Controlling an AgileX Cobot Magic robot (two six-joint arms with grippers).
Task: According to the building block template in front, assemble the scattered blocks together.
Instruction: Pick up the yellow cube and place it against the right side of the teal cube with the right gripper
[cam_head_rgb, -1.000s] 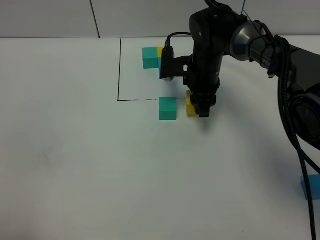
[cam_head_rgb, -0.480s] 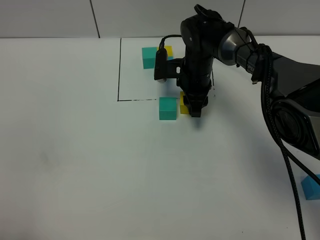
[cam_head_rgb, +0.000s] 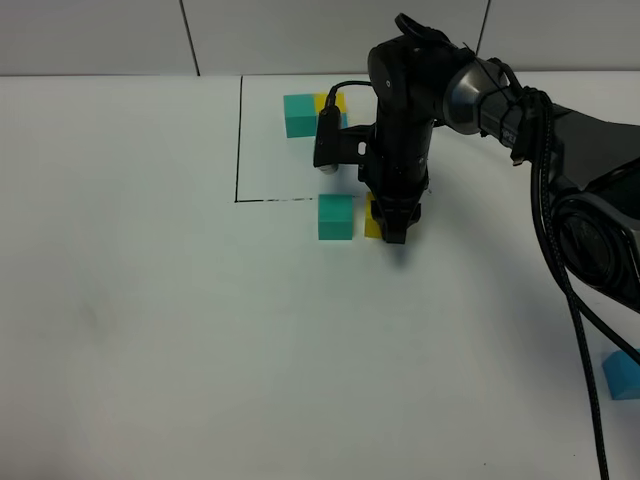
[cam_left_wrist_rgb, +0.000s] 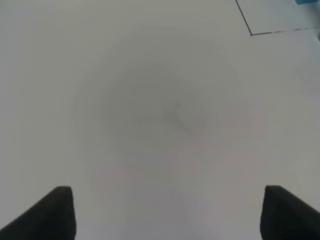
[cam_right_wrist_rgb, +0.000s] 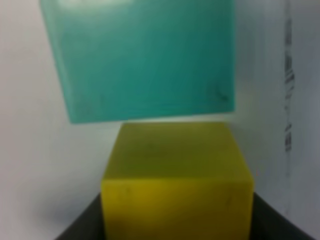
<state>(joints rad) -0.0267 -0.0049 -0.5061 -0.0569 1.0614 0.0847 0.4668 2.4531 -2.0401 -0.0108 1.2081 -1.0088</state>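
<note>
Yellow cube (cam_right_wrist_rgb: 176, 180) sits in the right gripper (cam_head_rgb: 395, 232), whose jaws are on either side of it, holding it. Teal cube (cam_head_rgb: 335, 217) lies straight beyond, on the side away from the tool, 1 thin gap between the 2, both just below the template (cam_head_rgb: 300, 114). Blue cube (cam_head_rgb: 622, 376) waits well apart. Left gripper (cam_left_wrist_rgb: 167, 212) hangs wide, empty; the right arm is nearer.
</note>
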